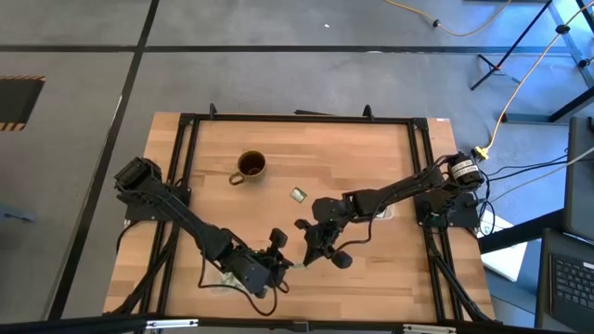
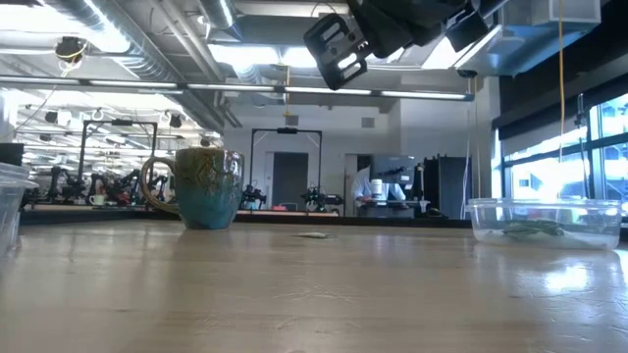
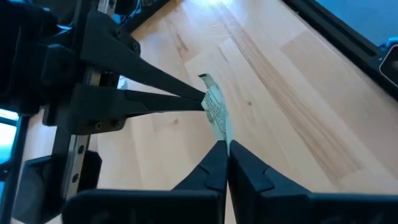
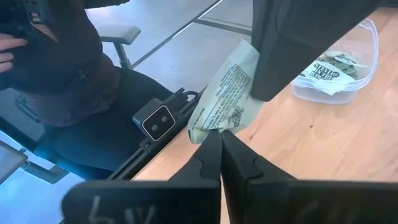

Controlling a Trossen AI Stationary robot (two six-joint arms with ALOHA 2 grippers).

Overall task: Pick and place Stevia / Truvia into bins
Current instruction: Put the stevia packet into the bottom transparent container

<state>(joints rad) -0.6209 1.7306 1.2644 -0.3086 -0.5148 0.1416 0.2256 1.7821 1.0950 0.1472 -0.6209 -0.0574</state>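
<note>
Presently: one sachet (image 3: 216, 112), two grips.
Left gripper (image 3: 225, 146) and right gripper (image 4: 221, 135) both pinch it above the table (image 1: 371, 269); bin (image 4: 348, 68) holds sachets; another lies near the mug (image 1: 251, 166).

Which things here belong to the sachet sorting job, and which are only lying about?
Job: held sachet, left pincer and right pincer both shut on it, loose sachet, clear bin.
Lying about: mug, small camera.
</note>
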